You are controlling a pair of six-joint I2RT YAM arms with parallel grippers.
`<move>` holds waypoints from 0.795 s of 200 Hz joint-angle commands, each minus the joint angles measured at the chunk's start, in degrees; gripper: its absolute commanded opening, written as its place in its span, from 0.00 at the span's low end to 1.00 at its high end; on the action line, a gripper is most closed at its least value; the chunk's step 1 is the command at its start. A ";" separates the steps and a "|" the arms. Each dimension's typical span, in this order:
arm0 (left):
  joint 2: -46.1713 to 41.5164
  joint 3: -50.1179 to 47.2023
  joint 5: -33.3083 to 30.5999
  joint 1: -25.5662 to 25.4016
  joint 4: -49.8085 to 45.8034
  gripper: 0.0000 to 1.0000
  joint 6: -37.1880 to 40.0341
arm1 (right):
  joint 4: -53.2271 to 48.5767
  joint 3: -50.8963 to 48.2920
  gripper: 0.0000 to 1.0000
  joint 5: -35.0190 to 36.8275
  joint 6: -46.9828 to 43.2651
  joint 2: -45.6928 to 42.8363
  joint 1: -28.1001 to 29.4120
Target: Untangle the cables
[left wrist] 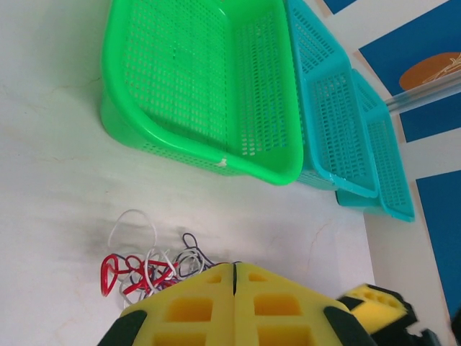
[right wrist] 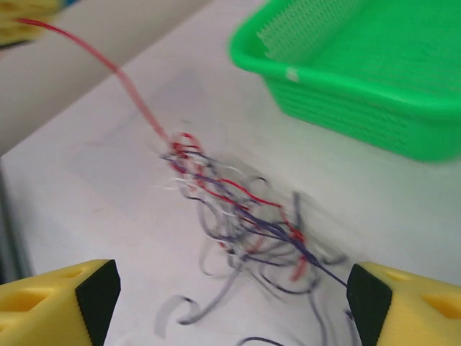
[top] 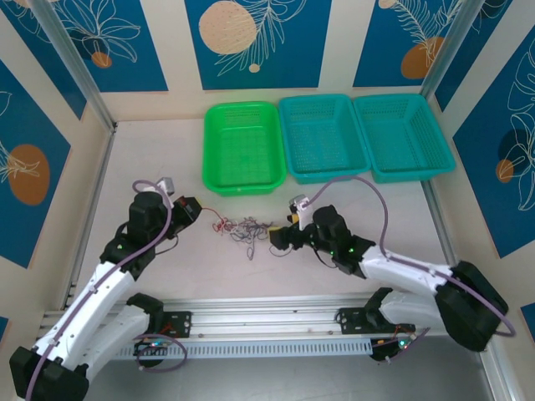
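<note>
My left fingers (left wrist: 277,306) are pressed flat together, pad against pad. From my right wrist I see a red strand (right wrist: 133,94) running taut from the clump up to their yellow tips, so I judge that they pinch that one wire. My right fingers (right wrist: 403,310) stand wide apart, one on each side of the near end of the cables (right wrist: 245,216), holding nothing. The cables lie on the desk (top: 167,150) in a small knotted heap between my two arms, just in front of the green basket (top: 242,189) and apart from it. The step, as I read it, is to draw the red strand out while the heap is pinned. To do it well I should bring my right fingers low over the dense middle of the knot, not the loose dark loops at its edge, and close on the bulk without catching the red wire itself. Then my left should pull away slowly, low along the desk, and pause if the whole heap drags, since thin wire tightens under a hard tug.
</note>
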 commanded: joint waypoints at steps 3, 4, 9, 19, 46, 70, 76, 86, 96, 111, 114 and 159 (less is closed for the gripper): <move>0.38 -1.18 1.66 0.58 2.58 0.00 -0.43 | -2.42 7.46 0.82 -6.66 -8.31 4.81 1.81; 0.34 -1.22 1.69 0.58 2.62 0.00 -0.41 | -2.55 7.84 0.82 -6.85 -8.48 5.30 1.90; 0.35 -1.37 1.72 0.57 2.70 0.00 -0.44 | -3.04 9.70 0.81 -7.94 -9.26 7.47 2.26; 0.33 -1.45 1.88 0.58 2.75 0.00 -0.48 | -2.70 13.18 0.80 -10.19 -9.99 12.15 2.75; -0.74 -1.43 2.14 0.58 2.42 0.00 -0.81 | -1.29 22.81 0.79 -14.24 -9.31 26.12 3.25; -2.16 -1.52 1.93 0.58 1.63 0.00 -1.34 | 1.94 29.51 0.79 -14.72 -9.88 37.63 4.59; -2.58 -1.49 1.79 0.58 1.34 0.00 -1.37 | 2.54 30.86 0.79 -15.02 -9.76 40.02 4.75; -3.33 -1.47 1.40 0.65 0.80 0.00 -1.00 | 3.26 32.82 0.79 -15.39 -9.62 44.25 4.86; -4.24 -1.32 0.72 0.67 0.10 0.00 -0.56 | 3.42 34.14 0.76 -14.74 -9.69 47.44 5.05; -5.76 -0.67 -0.46 0.74 -2.07 0.00 0.49 | 4.11 34.28 0.63 -11.28 -10.02 50.34 5.08; -6.08 -0.43 -0.92 0.74 -2.61 0.00 0.60 | 4.23 34.17 0.58 -10.41 -10.03 50.59 5.11; -15.26 2.55 -14.95 3.28 -17.69 0.00 1.04 | 7.24 24.55 0.08 -6.50 -9.37 44.55 0.76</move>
